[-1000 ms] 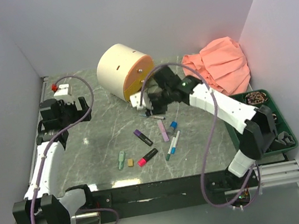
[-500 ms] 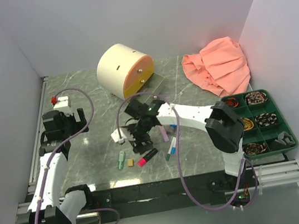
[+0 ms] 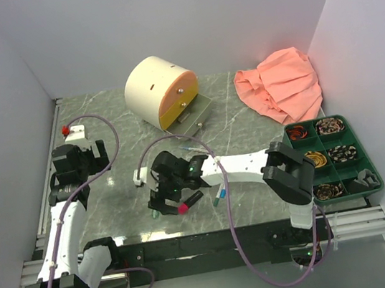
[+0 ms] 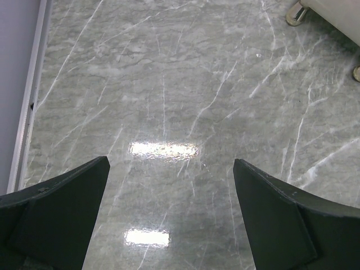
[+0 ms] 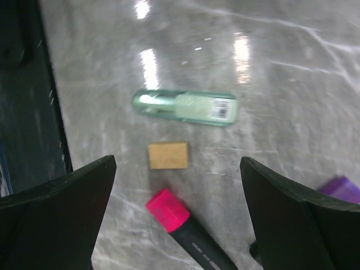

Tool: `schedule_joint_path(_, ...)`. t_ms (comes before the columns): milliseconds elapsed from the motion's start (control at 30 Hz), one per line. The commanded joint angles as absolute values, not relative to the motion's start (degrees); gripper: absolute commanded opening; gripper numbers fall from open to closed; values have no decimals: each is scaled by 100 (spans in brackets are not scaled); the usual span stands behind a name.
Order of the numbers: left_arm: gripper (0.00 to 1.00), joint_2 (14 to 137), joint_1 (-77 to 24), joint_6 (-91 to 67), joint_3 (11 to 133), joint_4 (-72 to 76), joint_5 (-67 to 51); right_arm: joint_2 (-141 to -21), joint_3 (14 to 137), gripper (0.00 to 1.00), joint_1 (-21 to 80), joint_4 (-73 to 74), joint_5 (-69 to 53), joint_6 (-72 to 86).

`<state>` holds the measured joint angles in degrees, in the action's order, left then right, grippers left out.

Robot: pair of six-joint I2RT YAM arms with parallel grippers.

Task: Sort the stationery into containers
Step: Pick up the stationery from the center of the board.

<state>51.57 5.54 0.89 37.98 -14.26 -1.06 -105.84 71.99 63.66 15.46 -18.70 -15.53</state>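
The left hand [image 4: 170, 163] was released, its fingers spread over the surface [image 4: 169, 84] at the left. The right hand [image 5: 179, 163] was likewise released above the green piece [image 5: 184, 108], eraser [image 5: 168, 155] and pink highlighter [image 5: 188, 228]. These lay near the front edge, well apart from the drawers [image 3: 178, 97] of the cabinet [image 3: 147, 82].

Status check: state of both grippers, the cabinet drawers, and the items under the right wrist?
Left gripper: open, holding nothing.
Right gripper: open, holding nothing.
Orange drawer: shut.
Yellow drawer: looks shut.
Grey drawer at the base: pulled out.
Pink highlighter: capped, lying flat.
Green tube: lying flat.
Eraser: lying flat.
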Motion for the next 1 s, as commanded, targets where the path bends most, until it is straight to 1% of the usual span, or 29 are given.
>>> schedule_joint_path(0, 100, 5062, 580, 132, 3858, -1274, -79, -10608, 7207, 100, 6512, 1002, -1161, -360)
schedule_joint_path(200, 99, 5089, 589, 149, 3788, -1283, -149, -10696, 7093, 98, 6723, 1020, -1230, -413)
schedule_joint_path(400, 99, 5063, 580, 193, 3727, -1239, -106, -10872, 7014, 89, 6750, 1125, -1178, -729)
schedule_joint_path(767, 100, 5045, 580, 35, 3639, -1239, -184, -10986, 6768, 85, 6733, 1072, -949, -1081)
schedule_joint_path(867, 100, 5062, 580, -184, 3639, -1239, -211, -11030, 6768, 81, 6741, 1063, -940, -1142)
schedule_joint_path(900, 99, 5062, 580, -193, 3639, -1239, -211, -11039, 6768, 75, 6741, 1063, -940, -1160)
schedule_joint_path(967, 100, 5071, 580, -193, 3647, -1248, -220, -11057, 6776, 70, 6733, 1090, -932, -1222)
